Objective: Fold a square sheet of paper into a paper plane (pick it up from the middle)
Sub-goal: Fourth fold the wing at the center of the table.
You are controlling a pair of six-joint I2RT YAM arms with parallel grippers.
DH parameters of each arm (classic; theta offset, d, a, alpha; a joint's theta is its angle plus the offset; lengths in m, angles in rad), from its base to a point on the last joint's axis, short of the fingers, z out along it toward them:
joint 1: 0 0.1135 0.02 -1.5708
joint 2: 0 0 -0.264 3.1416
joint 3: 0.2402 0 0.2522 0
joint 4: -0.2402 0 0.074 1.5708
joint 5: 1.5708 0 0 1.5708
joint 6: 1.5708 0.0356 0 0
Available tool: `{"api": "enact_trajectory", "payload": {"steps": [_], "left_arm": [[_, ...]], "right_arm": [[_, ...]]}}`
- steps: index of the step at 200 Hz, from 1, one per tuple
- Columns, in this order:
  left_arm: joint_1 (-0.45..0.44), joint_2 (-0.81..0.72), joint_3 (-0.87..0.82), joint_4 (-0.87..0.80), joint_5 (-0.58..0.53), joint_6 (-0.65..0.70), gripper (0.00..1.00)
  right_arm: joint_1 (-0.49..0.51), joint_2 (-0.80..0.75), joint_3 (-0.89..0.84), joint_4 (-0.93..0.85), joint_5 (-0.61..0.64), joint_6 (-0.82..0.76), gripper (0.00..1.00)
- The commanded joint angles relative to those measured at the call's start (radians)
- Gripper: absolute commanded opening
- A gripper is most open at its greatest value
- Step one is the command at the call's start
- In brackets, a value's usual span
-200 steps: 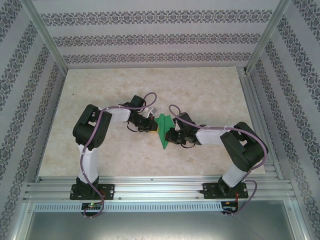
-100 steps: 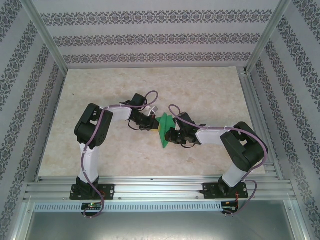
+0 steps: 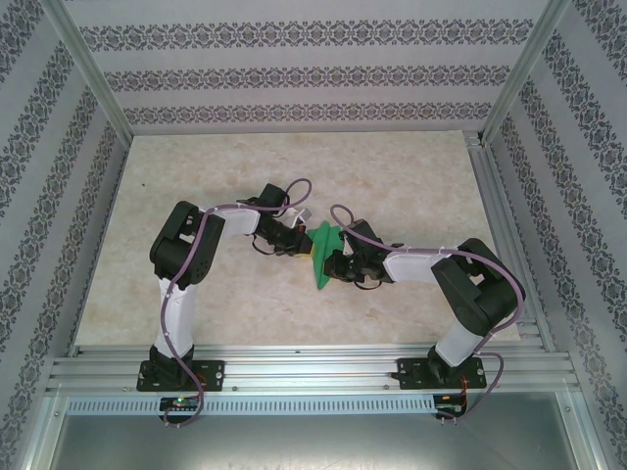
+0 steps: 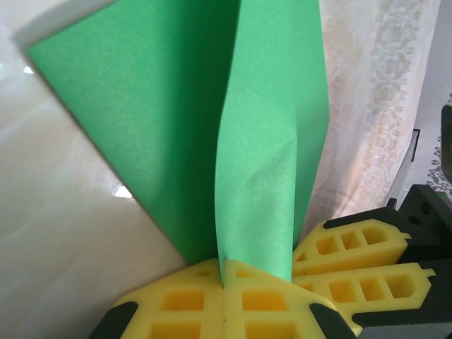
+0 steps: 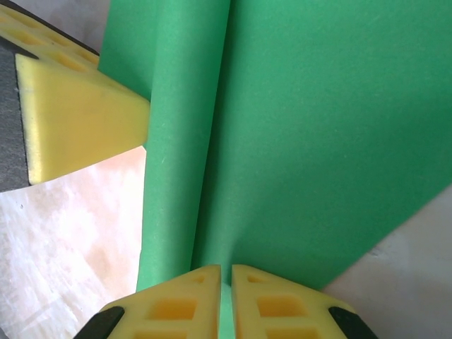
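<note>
While left fingers (image 4: 185,305) and right fingers (image 5: 178,305) pinch half-folded green sheet (image 3: 323,258) over bench (image 3: 402,176), keep tension even, crease aligned, no twist.

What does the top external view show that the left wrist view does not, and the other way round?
Top external view: the left arm and right arm bent inward from their bases, meeting over the table, patterned walls around. Left wrist view: the grip up close, the left gripper shut on the green paper at a fold, and a soft wrinkle beside the crease. Both: the green paper pinched between the left gripper and the right gripper.
</note>
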Motion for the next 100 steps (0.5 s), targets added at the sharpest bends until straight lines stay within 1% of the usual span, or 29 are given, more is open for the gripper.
{"api": "enact_trajectory", "payload": {"steps": [1, 19, 49, 67, 100], "left_arm": [[-0.004, 0.031, 0.034, -0.012, 0.019, 0.04, 0.07], [-0.009, 0.03, 0.032, -0.014, 0.009, 0.041, 0.06], [-0.011, 0.032, 0.032, -0.019, -0.008, 0.036, 0.06], [-0.012, 0.032, 0.034, -0.015, -0.011, 0.033, 0.06], [-0.02, 0.034, 0.042, -0.019, -0.011, 0.033, 0.05]], "right_arm": [[-0.012, 0.014, 0.029, -0.036, 0.025, -0.024, 0.13], [-0.015, 0.004, 0.033, -0.038, 0.03, -0.023, 0.14], [-0.03, -0.062, 0.035, -0.045, 0.024, -0.012, 0.16], [-0.042, -0.092, 0.04, -0.063, 0.044, -0.018, 0.17], [-0.077, -0.07, 0.057, -0.069, 0.059, -0.038, 0.17]]}}
